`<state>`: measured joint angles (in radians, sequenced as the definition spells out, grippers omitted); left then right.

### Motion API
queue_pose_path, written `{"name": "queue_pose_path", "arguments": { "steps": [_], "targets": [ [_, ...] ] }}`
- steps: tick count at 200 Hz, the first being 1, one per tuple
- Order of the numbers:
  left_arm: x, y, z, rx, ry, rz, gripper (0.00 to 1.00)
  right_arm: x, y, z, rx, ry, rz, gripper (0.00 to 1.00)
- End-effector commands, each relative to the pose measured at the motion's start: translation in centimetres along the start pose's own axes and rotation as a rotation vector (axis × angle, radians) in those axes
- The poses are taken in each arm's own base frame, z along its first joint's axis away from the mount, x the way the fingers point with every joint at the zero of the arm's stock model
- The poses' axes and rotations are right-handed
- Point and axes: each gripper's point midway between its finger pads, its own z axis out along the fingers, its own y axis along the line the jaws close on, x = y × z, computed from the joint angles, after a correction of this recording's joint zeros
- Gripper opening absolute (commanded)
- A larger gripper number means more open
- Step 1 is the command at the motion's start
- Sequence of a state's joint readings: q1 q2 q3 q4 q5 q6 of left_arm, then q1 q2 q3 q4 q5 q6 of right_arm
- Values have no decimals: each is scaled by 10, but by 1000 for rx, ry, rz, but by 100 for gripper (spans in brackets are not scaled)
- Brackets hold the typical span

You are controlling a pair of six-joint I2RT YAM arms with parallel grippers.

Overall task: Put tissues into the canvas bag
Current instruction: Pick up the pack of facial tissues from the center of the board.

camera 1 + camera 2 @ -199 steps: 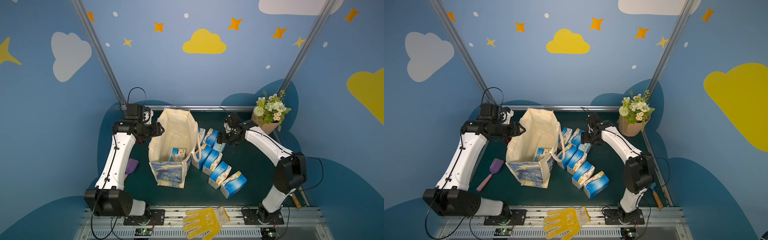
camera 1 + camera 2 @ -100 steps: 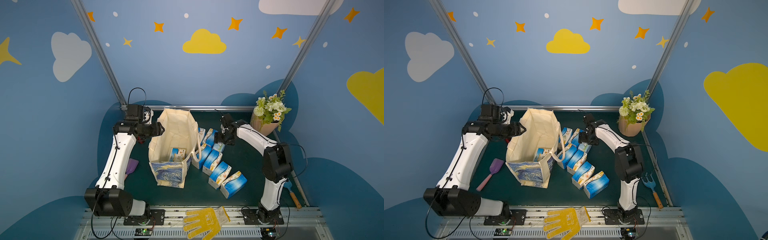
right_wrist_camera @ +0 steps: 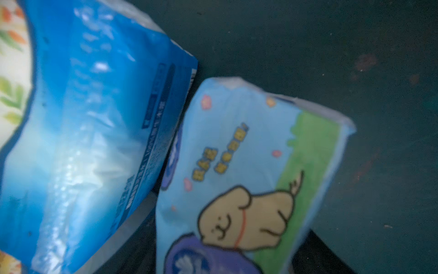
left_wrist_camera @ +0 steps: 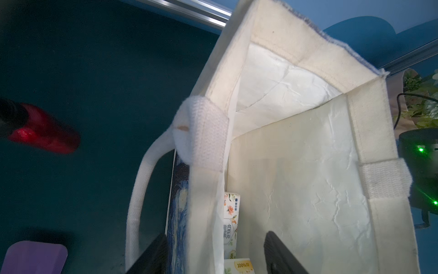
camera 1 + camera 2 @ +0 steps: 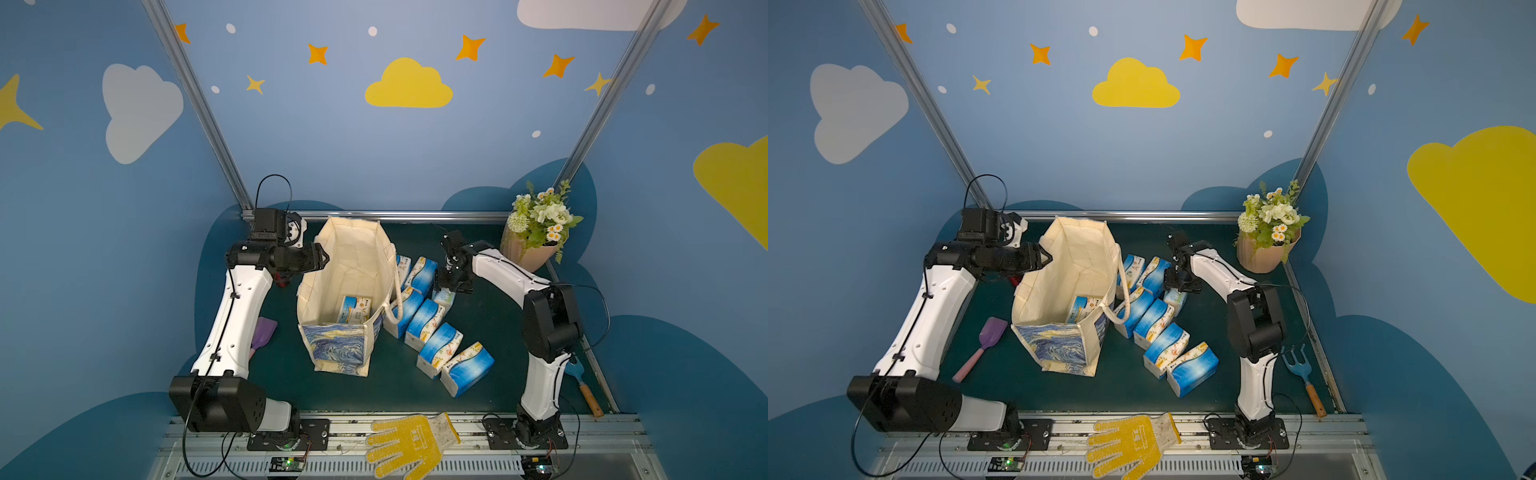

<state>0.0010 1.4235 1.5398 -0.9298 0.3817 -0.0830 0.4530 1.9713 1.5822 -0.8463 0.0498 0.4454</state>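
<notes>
**Tissue loading, pick stage.** The canvas bag (image 5: 353,257) stands upright left of the tabletop's (image 5: 490,345) centre. Its mouth is open and two bagged packs lie at its bottom.

I have the left gripper (image 5: 323,259) at the bag's left rim. Its jaws stand apart and straddle the side wall, one finger outside and one inside, as the left wrist view shows.

The row of packs (image 5: 426,318) lies slanted just beside the bag's right wall, running toward the near edge. The cartoon pack (image 3: 248,178) lies on the row's right side, touching its blue neighbour (image 3: 94,118). It sits directly under the right gripper (image 5: 452,286), which belongs to the nearer arm by far.

The pack's long axis runs along the gap between the jaws, so they flank its narrow width. The right wrist view is blurred, and I cannot tell whether they already press on the wrapper.

In my judgement, the coming move is a lift and a carry leftward over the bag's right rim, without dragging the neighbour.
</notes>
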Motion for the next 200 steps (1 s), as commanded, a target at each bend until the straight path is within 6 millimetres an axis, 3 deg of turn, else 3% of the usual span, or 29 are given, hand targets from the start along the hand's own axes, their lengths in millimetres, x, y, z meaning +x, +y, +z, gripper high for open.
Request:
{"name": "queue_pose_path", "arguments": {
  "steps": [1,35,74,80,91,99,122,150,180,200],
  "targets": [
    [0,2,3,6,6,-2,30,3,-6,15,34,46,2,66],
    [-2,3,1,0,-6,2,29,3,-10,11,43,36,6,49],
    [-2,2,3,11,0,-7,25,2,-27,-12,66,-19,8,17],
    [-2,2,3,11,-1,-7,22,1,-28,-19,66,-38,5,14],
    [-2,2,2,16,0,-9,5,-4,-32,-34,66,-78,-2,9],
    [-2,2,2,15,5,-14,4,-7,-33,-45,70,-106,-11,9],
    [1,3,3,16,19,-14,4,-17,-31,-90,51,-187,-55,9],
    [4,1,1,23,28,4,4,-27,-9,-158,-40,-310,-144,10],
    [4,7,-1,-9,30,-1,4,-23,41,-242,-228,-476,-286,11],
    [5,11,0,-31,31,-3,4,-6,86,-296,-413,-575,-386,11]
  ]
}}
